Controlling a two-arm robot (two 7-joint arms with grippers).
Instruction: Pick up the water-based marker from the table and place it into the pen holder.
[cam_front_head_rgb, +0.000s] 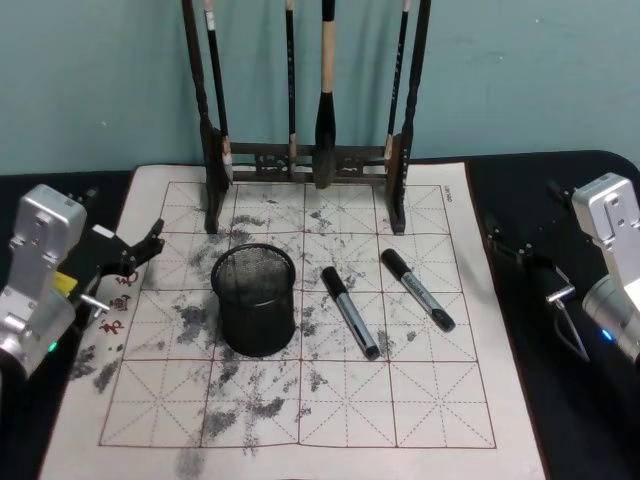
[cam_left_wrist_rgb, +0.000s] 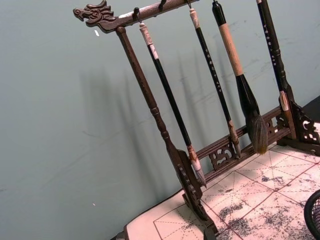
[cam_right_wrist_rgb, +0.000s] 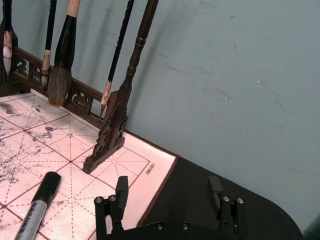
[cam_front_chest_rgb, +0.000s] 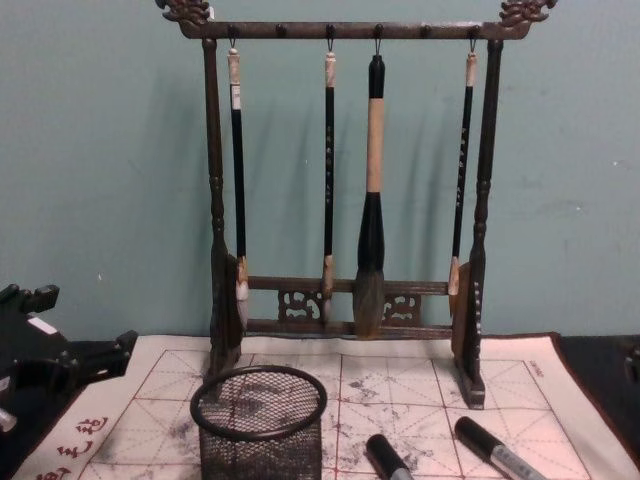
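Two grey, black-capped markers (cam_front_head_rgb: 349, 312) lie beside the round black wire-mesh pen holder (cam_front_head_rgb: 255, 300); the left gripper (cam_front_head_rgb: 138, 252) and the right gripper (cam_right_wrist_rgb: 168, 192) have their jaws spread.

Place: calligraphy practice corner
Wall: plain teal wall (cam_front_chest_rgb: 100, 150)
Rack: carved dark wooden brush rack (cam_front_chest_rgb: 213, 200), four brushes (cam_front_chest_rgb: 370, 200) hanging
Surface: ink-stained red-grid mat (cam_front_head_rgb: 440, 400) on a black table (cam_front_head_rgb: 590, 430)

Soft, even light, with the brush rack (cam_front_chest_rgb: 213, 200) casting faint shadows on the wall (cam_front_chest_rgb: 100, 150).
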